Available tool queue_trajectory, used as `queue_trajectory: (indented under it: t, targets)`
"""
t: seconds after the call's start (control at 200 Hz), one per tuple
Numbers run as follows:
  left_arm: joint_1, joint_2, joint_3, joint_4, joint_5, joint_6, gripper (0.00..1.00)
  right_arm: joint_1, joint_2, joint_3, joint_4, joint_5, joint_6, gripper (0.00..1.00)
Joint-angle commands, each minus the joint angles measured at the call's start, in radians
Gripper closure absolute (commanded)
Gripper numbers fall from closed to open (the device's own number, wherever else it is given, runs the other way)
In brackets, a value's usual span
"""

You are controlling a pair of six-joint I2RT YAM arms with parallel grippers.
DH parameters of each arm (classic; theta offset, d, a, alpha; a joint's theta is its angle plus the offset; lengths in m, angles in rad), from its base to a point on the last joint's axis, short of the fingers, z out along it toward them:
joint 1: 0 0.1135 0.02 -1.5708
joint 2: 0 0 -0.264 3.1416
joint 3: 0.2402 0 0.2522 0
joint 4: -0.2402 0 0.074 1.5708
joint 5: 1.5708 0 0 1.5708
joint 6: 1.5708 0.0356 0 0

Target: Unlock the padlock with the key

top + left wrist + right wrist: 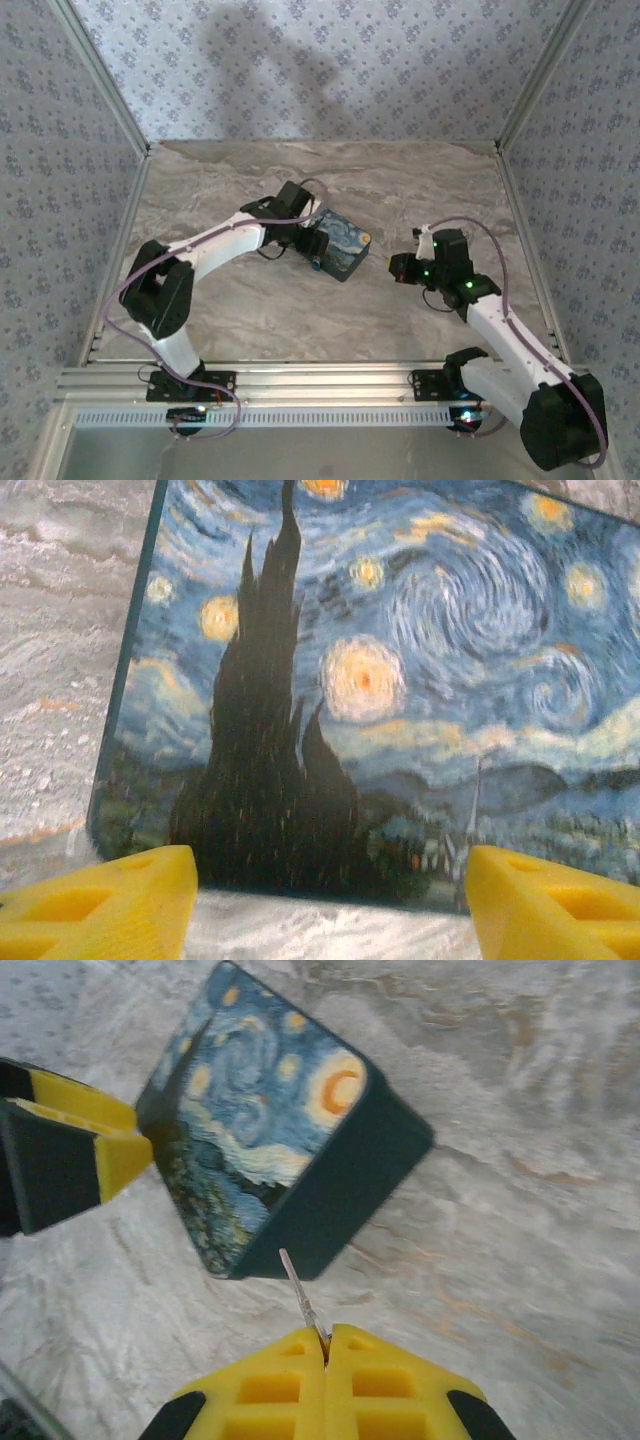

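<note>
My right gripper (pixel 326 1335) is shut on the key (pixel 300 1295), a thin silvery sliver sticking out toward the dark side wall of the blue-and-yellow swirl-painted box (pixel 260 1130). In the top view that gripper (pixel 398 268) hovers just right of the box (pixel 345 245). My left gripper (pixel 315 245) stands open at the box's left end. Its yellow fingers (pixel 110 900) are spread wide just short of the painted lid (pixel 380 680), with nothing between them. One left finger (pixel 90 1150) also shows beside the box in the right wrist view. The padlock is hidden.
The box lies flat on a marble-patterned tabletop (pixel 250 300). Patterned walls with metal frame rails (pixel 120 230) close in the left, right and back sides. Both arm bases sit at the near rail (pixel 320 385).
</note>
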Motion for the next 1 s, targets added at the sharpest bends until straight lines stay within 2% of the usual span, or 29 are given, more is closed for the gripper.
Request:
queue_trajectory:
  t: [0.0,0.26,0.52,0.735,0.994]
  targets:
    - [0.014,-0.14,-0.054,0.063,0.021,-0.007,0.26,0.025,0.057,0.018,0.129,-0.106,0.04,1.0]
    - [0.026,-0.39,-0.309,0.21,0.084,0.025,0.25,0.072,0.286,0.107,0.297,-0.204,0.072,1.0]
    - [0.024,-0.536,-0.551,0.389,0.16,0.002,0.25,0.073,0.483,0.199,0.414,-0.237,0.075,1.0]
    - [0.025,-0.528,-0.634,0.519,0.254,-0.021,0.24,0.038,0.626,0.227,0.543,-0.283,0.083,1.0]
    - [0.025,-0.442,-0.643,0.606,0.277,-0.028,0.26,0.028,0.713,0.261,0.471,-0.257,0.015,1.0]
